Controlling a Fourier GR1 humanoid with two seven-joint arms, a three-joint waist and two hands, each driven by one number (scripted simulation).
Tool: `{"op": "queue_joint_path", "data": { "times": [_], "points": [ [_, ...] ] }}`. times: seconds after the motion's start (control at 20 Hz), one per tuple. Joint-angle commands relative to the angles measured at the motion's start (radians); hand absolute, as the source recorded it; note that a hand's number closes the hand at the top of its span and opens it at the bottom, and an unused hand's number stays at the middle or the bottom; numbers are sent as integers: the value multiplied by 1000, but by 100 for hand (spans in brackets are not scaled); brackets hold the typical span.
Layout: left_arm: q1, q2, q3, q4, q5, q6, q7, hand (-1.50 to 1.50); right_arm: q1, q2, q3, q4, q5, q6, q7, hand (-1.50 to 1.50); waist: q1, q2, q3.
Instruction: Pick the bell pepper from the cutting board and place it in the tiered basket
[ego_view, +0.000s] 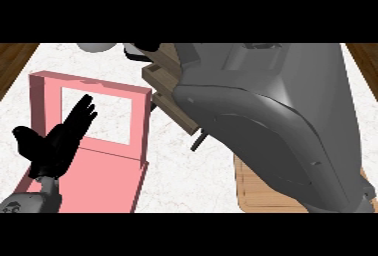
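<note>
Head view: left hand (55, 142) at lower left, fingers (81, 112) straight and spread, resting over a pink box (111, 185) that lies open on the white table (177, 170). Right forearm (280, 120) fills the middle and right of the view, reaching up toward a wooden tiered basket (164, 75) near the top, mostly hidden behind the arm. Right hand is not clearly visible, only a dark bit at the top edge, so cannot tell if its fingers are open or closed. Cutting board (255, 192) pokes out under the forearm at lower right. Bell pepper is not visible anywhere; probably in the right hand or already at the basket, a guess only. Risk: forearm is very close to the basket frame and could knock or tip it; release cannot be checked from here, so the pepper could miss the tier and roll off
</note>
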Motion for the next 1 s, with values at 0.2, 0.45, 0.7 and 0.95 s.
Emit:
{"op": "queue_joint_path", "data": {
  "times": [0.2, 0.45, 0.7, 0.95],
  "points": [
    [27, -20, 5, 30, -25, 2, -46, 0, 1, 9, 77, 147, 21, -157, 116, 150, -14, 1, 1],
    [30, -1, 14, -21, -1, -23, -4, 0, -65, 9, 22, 319, 80, -257, 46, 150, -2, 4, 1],
    [20, 22, 43, -13, 15, -48, -10, 0, 9, 9, 11, 321, 181, -471, -44, 150, -6, 7, 1],
    [2, -28, 9, -14, -22, -9, 5, 0, -67, 9, 4, 528, 138, -548, -105, -150, 1, 9, 1]
  ]
}}
